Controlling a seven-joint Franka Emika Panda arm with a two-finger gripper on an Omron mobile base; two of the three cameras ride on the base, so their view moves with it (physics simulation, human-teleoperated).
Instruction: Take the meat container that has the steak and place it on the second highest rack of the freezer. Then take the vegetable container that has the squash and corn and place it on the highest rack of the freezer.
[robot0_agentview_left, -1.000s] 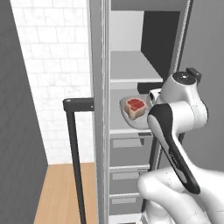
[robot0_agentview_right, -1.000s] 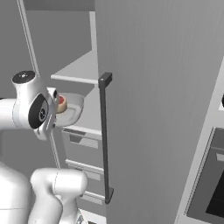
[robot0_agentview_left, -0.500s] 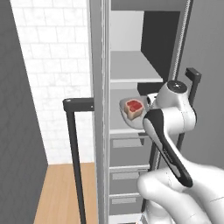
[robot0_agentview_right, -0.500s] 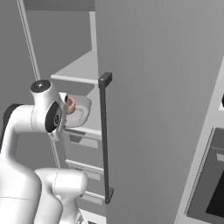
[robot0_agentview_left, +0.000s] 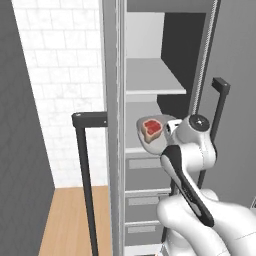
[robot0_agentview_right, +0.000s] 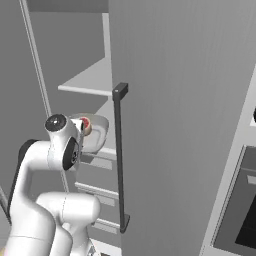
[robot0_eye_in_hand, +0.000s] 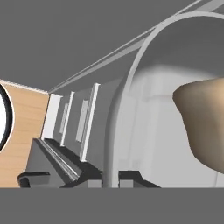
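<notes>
end effector (robot0_eye_in_hand: 111, 177): pinching the meat container (robot0_agentview_left: 159, 141) rim, probably
steak (robot0_agentview_left: 151, 127): lying in container, at freezer (robot0_agentview_left: 150, 90) opening below a white shelf (robot0_agentview_left: 152, 82)
obstacles: door handle (robot0_agentview_right: 120, 155) standing just right; grey drawers (robot0_agentview_left: 145, 165) sitting beneath

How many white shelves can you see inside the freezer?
2: one flat white shelf up high, another white shelf lower, just behind the steak's pale container. More may hide above.
</notes>
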